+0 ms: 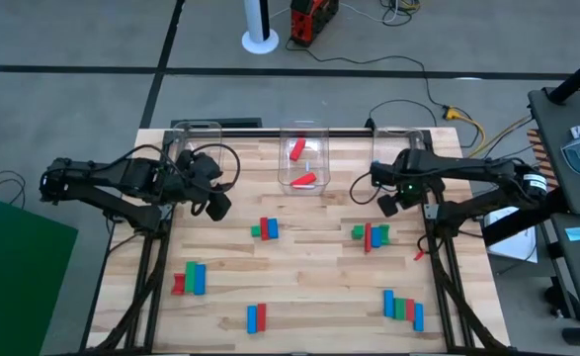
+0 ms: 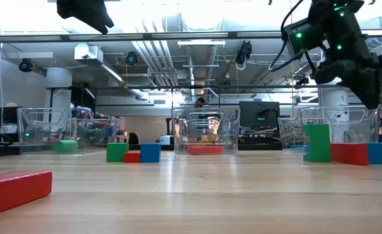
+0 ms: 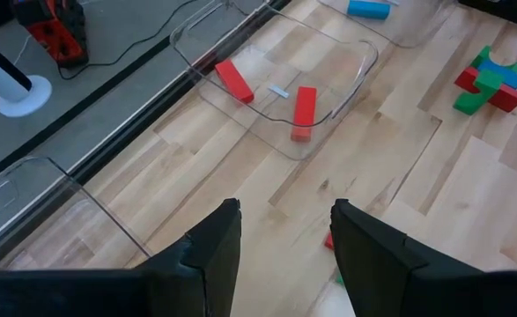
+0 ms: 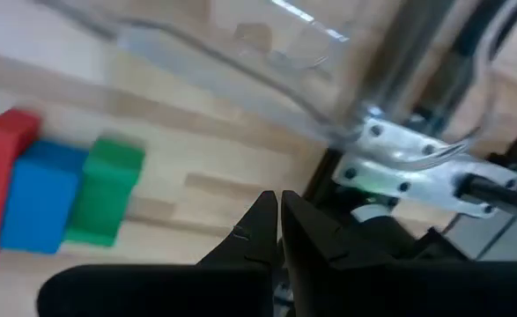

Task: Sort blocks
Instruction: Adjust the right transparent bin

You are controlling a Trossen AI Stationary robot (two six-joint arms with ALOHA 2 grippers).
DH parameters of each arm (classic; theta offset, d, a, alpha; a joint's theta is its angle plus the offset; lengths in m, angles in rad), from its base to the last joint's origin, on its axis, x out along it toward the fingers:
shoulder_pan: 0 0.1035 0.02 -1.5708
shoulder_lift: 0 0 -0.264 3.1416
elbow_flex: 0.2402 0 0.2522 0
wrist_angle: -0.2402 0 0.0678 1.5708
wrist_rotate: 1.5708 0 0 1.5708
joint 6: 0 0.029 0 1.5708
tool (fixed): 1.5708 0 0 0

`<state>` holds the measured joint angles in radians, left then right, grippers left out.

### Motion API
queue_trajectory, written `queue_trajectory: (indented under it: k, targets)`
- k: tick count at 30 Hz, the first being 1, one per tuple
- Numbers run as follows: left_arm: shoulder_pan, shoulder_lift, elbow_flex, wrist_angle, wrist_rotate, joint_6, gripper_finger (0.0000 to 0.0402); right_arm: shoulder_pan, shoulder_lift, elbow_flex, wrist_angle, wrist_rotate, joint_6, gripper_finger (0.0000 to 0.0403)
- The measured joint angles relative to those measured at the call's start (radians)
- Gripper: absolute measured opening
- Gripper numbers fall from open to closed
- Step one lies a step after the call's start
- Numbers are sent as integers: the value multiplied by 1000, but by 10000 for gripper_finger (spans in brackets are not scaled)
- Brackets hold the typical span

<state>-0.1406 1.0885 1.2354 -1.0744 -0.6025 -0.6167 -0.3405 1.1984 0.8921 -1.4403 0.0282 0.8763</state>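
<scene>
Currently I am looking down on the table (image 1: 309, 267), which is carrying three clear bins along its far edge and loose block clusters across the middle and near side.

Left bin (image 1: 193, 138) is sitting under the left arm; the low view is showing a green block (image 2: 65, 146) in it. Middle bin (image 1: 303, 156) is holding two red blocks (image 1: 297, 149), one near the back and one by the front wall. Right bin (image 1: 405, 144) is sitting under the right arm; my left wrist view is showing a blue block (image 3: 368, 9) in it.

Left gripper (image 1: 218, 205) is hovering just in front of the left bin, above the wood. Its fingers (image 3: 214, 251) are standing well apart with nothing between them.

Right gripper (image 1: 388, 203) is hovering in front of the right bin, raised off the table. Its fingertips are pressed together with nothing held.

Loose blocks, unsorted:
- centre cluster (image 1: 266, 229), green, red and blue touching.
- right-centre cluster (image 1: 371, 235), green, red and blue, lying just below the right gripper.
- near-left cluster (image 1: 190, 278), red, green, blue side by side.
- near-centre pair (image 1: 256, 316), blue and red.
- near-right row (image 1: 402, 308), blue, green, red, blue.
</scene>
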Motion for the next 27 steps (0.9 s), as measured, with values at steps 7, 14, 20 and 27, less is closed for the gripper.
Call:
queue_trajectory:
  k: [7,14,20,27]
  targets:
    - [0,0,0,0,-16,3,155,0,0,-8,2,78,18,12]
    - [0,-1,0,0,-16,2,155,0,0,-14,1,127,26,12]
    - [0,-1,0,0,-16,2,155,0,0,-16,1,175,27,12]
    - [0,-1,0,0,-16,2,155,-11,0,-26,1,212,17,12]
